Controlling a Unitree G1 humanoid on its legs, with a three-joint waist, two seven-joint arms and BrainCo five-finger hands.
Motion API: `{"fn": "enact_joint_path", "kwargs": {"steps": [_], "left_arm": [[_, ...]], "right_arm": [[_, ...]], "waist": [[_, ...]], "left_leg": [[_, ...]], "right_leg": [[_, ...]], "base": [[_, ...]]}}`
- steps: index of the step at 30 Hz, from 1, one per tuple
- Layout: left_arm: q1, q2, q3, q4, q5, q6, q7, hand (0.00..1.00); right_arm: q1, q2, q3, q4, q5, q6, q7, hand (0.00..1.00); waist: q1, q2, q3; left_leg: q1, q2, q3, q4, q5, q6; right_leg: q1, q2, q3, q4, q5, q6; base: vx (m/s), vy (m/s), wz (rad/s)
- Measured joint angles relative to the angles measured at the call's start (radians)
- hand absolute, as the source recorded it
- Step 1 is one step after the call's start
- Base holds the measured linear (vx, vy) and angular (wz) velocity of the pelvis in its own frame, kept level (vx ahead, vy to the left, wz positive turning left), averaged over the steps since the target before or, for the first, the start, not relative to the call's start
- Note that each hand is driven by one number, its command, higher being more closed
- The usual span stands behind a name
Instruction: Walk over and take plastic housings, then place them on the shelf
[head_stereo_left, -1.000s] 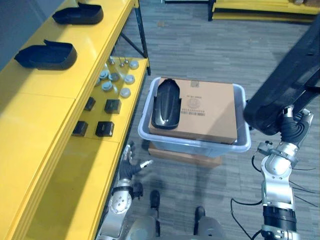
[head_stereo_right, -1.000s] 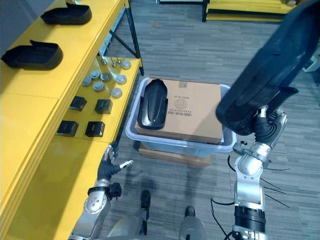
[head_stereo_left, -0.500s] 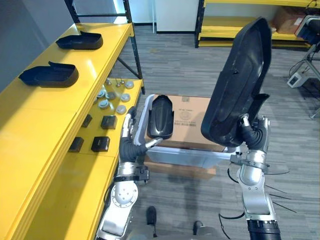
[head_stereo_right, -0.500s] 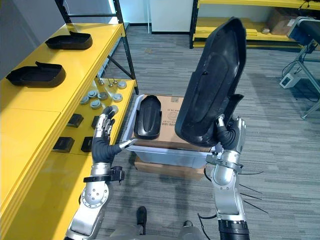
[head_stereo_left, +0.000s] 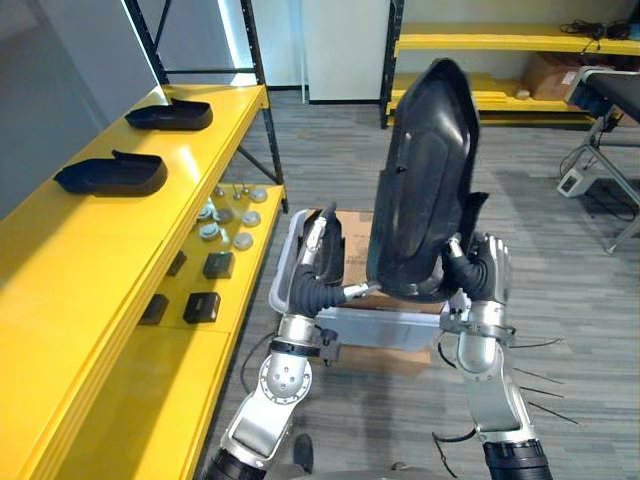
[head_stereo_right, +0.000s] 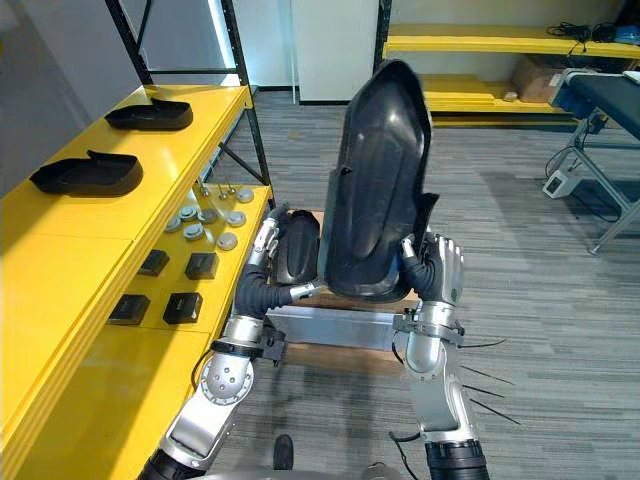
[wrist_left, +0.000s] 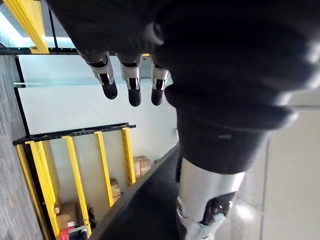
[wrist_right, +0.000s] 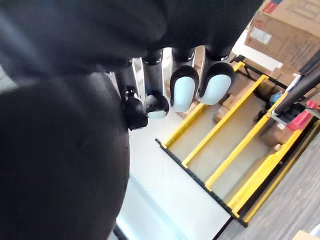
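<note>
The right hand (head_stereo_left: 485, 285) holds a big black plastic housing (head_stereo_left: 420, 180) by its bottom end. Its fingers (wrist_right: 184, 90) are curled tight round that end, and the housing stands up tall in the air in front of the robot, above a clear plastic bin (head_stereo_right: 330, 326) on the floor. The left hand (head_stereo_left: 318, 262) is just beside the bottom of the big housing. Its fingers (wrist_left: 132, 90) are straight and hold nothing, and its thumb points at the housing (I cannot tell if it touches). Behind the left hand, a smaller black housing (head_stereo_right: 295, 250) lies on a cardboard box (head_stereo_left: 352, 240) that sits in the bin. On the robot's left is a yellow shelf (head_stereo_left: 80, 260). Two more black housings lie on its top, a near one (head_stereo_left: 112, 175) and a far one (head_stereo_left: 170, 115), well apart. On the lower level sit little black blocks (head_stereo_left: 218, 265) and round caps (head_stereo_left: 225, 215)
</note>
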Motion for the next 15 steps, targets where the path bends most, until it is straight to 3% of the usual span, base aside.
{"fn": "enact_joint_path", "kwargs": {"steps": [8, 15], "left_arm": [[-0.031, 0.002, -0.059, 0.065, -0.145, 0.013, -0.04, 0.0], [-0.034, 0.004, -0.065, 0.105, -0.292, 0.018, -0.079, 0.0]], "right_arm": [[0.0, -0.062, 0.066, 0.044, -0.021, 0.009, 0.03, 1.0], [-0.001, -0.068, 0.071, 0.11, -0.039, 0.017, 0.033, 1.0]], "waist": [[0.0, -0.003, -0.015], [0.0, -0.003, -0.037]], "left_leg": [[0.001, -0.001, 0.002, 0.0, 0.002, 0.002], [0.001, 0.0, 0.0, 0.0, 0.0, 0.0]], "right_leg": [[0.002, 0.001, 0.004, -0.006, 0.008, 0.003], [0.005, 0.002, 0.004, -0.01, 0.006, 0.002]], "base": [[0.01, -0.001, -0.01], [0.0, 0.0, 0.0]]}}
